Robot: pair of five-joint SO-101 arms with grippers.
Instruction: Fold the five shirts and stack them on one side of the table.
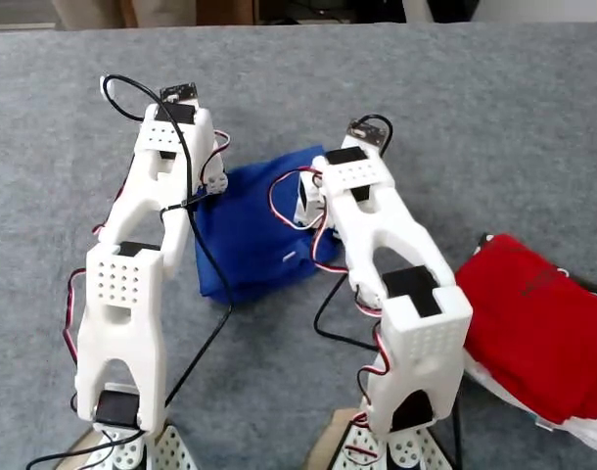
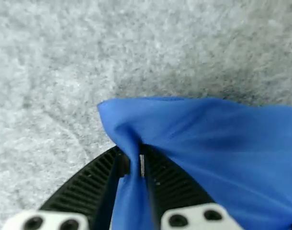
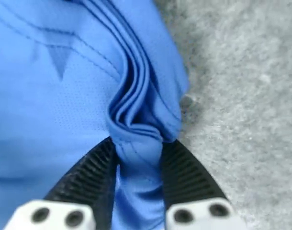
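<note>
On the grey table (image 1: 475, 117), between the two arms, lay the blue shirt (image 1: 250, 235), seemingly partly folded, though the arms covered its edges in the high view. That view took in the red shirt (image 1: 538, 328), folded on top of white cloth (image 1: 592, 431) at the table's right side, well apart from the blue one. The wrist views gave the grips themselves. The left gripper (image 2: 135, 165) was clamped on a thin corner of the blue shirt, and the right gripper (image 3: 136, 158) pinched a thick bunch of its layers at the opposite edge.
</note>
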